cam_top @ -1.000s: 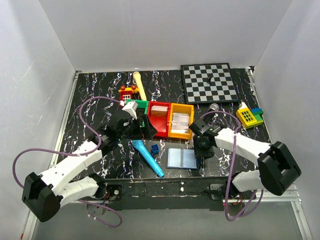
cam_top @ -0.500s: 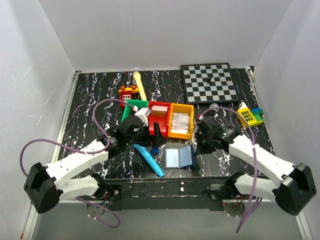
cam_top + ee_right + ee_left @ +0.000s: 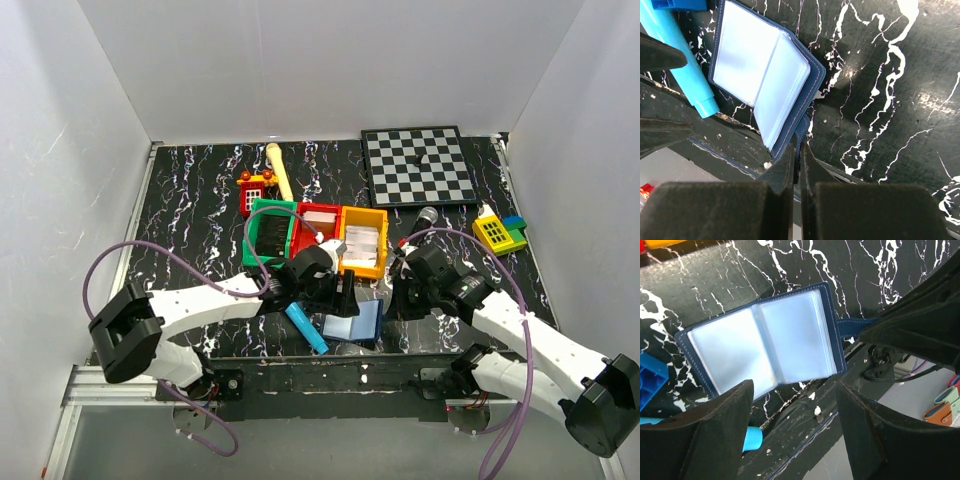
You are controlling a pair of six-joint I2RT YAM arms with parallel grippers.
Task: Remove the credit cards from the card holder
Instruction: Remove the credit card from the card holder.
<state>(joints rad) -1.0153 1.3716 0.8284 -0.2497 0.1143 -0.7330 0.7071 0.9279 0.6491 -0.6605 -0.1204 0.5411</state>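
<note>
My right gripper (image 3: 799, 150) just pinched the card holder (image 3: 760, 75) at the near edge of the table (image 3: 890, 100); my left gripper (image 3: 795, 405), fingers apart, came over to reach inside.

Card holder (image 3: 356, 322) left of microphone (image 3: 307, 329)

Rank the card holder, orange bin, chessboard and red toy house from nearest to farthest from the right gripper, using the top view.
From the right gripper:
1. card holder: just to its left, pinched by its tab.
2. orange bin: behind the gripper, slightly left.
3. chessboard: back of the table, right side.
4. red toy house: back left.
</note>
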